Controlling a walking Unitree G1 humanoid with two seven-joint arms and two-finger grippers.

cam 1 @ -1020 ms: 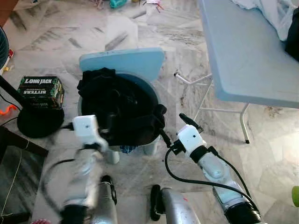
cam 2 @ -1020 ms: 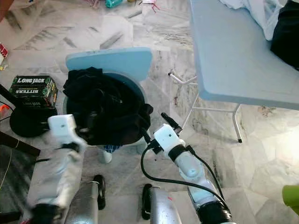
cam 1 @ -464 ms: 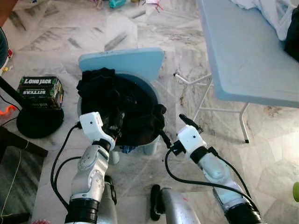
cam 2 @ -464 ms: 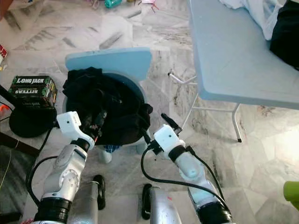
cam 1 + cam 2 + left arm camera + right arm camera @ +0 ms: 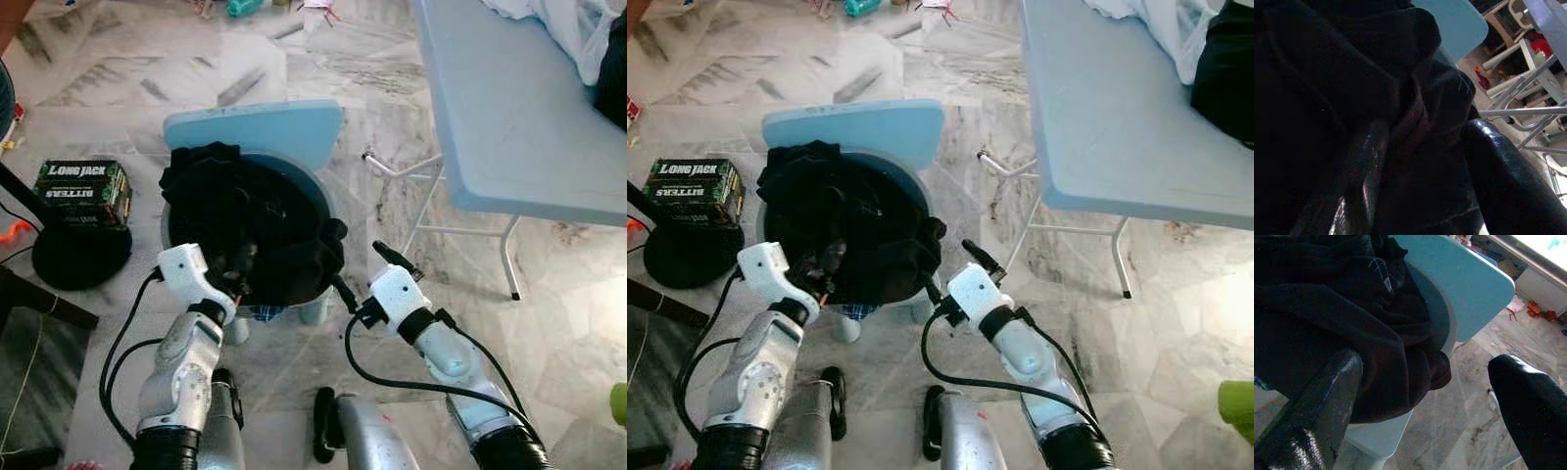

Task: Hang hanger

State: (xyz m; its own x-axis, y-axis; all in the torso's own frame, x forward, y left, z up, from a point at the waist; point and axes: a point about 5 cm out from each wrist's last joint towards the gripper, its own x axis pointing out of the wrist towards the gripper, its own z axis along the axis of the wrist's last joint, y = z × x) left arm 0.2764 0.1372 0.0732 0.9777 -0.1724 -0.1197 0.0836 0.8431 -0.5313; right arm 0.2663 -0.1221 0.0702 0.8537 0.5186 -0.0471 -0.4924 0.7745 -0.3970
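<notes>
- left gripper (image 5: 238,266) buried in the black clothes (image 5: 245,220) on the blue chair (image 5: 257,132), fingers spread around cloth.
- right gripper (image 5: 367,269) at the pile's right edge, fingers wide apart, empty.

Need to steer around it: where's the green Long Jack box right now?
In the left eye view the green box sits on the floor at far left, beside the blue chair holding dark clothes, ahead of the left gripper.

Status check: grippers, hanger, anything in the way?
Left gripper open, in the black clothes on the blue chair. Right gripper open, at the pile's edge. Hanger not made out. Folding table to the right.
</notes>
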